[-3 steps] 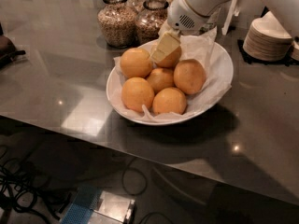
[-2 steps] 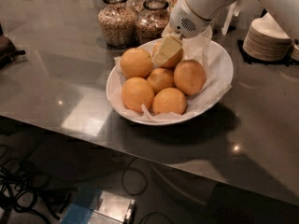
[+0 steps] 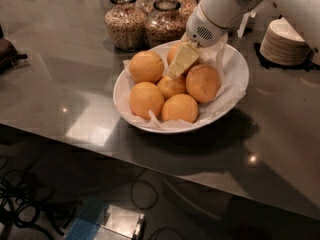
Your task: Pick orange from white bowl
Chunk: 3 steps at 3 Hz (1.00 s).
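Six oranges [image 3: 146,99] in white bowl [image 3: 243,78], rear orange [image 3: 171,53] half hidden behind gripper [image 3: 181,61] above it, grip open or closed unclear

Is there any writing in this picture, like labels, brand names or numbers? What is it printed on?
None: no word, number or logo can be read anywhere.
Glass jars: no label shows.
White bowl and its oranges: plain, no stickers.
Stack of plates: plain.
Gripper, hanging over the oranges at the back of the bowl: no writing shows on it.
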{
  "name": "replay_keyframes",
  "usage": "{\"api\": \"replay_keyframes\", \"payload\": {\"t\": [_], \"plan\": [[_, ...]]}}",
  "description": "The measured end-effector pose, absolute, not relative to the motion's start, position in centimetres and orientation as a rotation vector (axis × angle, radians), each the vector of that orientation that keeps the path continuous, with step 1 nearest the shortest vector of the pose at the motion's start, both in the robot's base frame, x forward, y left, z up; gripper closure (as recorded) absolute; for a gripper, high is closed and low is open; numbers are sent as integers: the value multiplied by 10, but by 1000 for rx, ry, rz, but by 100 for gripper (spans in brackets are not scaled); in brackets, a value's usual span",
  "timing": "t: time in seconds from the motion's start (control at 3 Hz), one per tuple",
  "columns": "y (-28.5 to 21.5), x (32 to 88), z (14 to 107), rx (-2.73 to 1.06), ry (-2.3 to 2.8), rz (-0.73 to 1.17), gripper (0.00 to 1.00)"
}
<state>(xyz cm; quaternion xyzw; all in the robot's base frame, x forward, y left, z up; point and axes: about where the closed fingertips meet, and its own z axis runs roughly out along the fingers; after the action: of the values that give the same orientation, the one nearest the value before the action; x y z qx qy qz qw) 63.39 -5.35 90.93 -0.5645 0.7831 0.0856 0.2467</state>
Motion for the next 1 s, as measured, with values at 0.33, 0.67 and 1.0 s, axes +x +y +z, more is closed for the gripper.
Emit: {"api": "replay_keyframes", "payload": {"t": [0.33, 0.67, 1.0], "plan": [[-55, 635, 910, -1533, 2144, 229, 44], [-57, 636, 910, -1518, 2159, 205, 71], [-53, 633, 916, -1518, 2123, 185, 100]]}}
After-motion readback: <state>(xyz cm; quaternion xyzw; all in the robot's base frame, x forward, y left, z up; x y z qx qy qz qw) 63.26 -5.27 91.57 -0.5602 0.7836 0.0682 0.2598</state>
